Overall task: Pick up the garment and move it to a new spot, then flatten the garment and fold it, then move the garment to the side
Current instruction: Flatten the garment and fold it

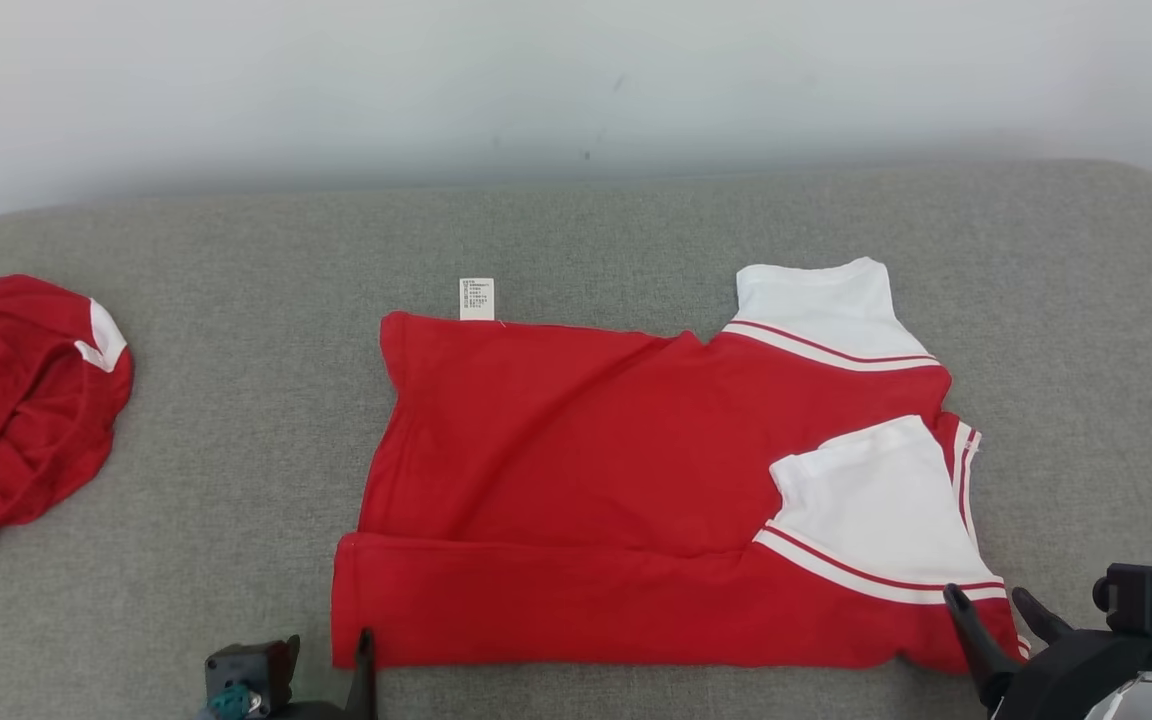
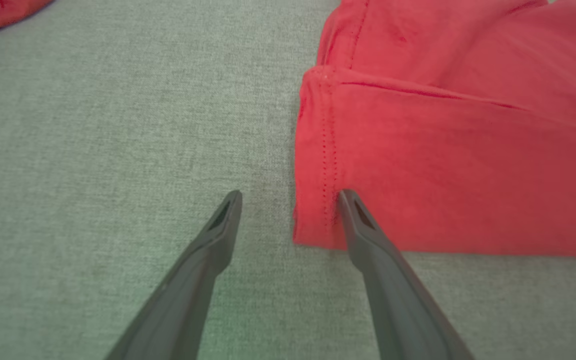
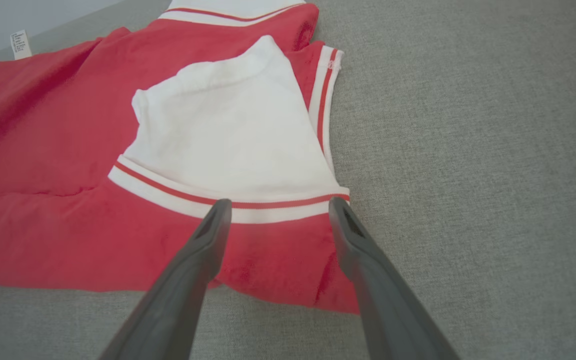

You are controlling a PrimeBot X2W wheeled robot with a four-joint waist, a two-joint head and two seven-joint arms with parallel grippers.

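Garment (image 1: 576,480), a red shirt with white sleeves, lies spread about the middle of the grey cloth-covered tabletop (image 1: 236,260), somewhat closer to the near edge than to the far one. Its hem is toward the left edge and its sleeves toward the right edge. By my judgement the move to a new spot and the flattening are done, and the folding is begun: the near long side is turned over onto the body as a band, and the near sleeve (image 1: 876,500) lies folded inward on the red cloth. The far sleeve (image 1: 821,300) sticks out past the far side, and a care label (image 1: 476,298) shows there. So I think the far side must be folded next, then the shirt folded across and carried to the side. The left gripper (image 2: 290,195) is at the near hem corner with its jaws released, one finger over the hem and one over bare tabletop, nothing pinched. The right gripper (image 3: 278,204) is over the near corner at the sleeve end, jaws also spread wide and holding nothing. A second red garment (image 1: 21,400) lies bunched at the left edge. I see no container; both garments rest directly on the tabletop.
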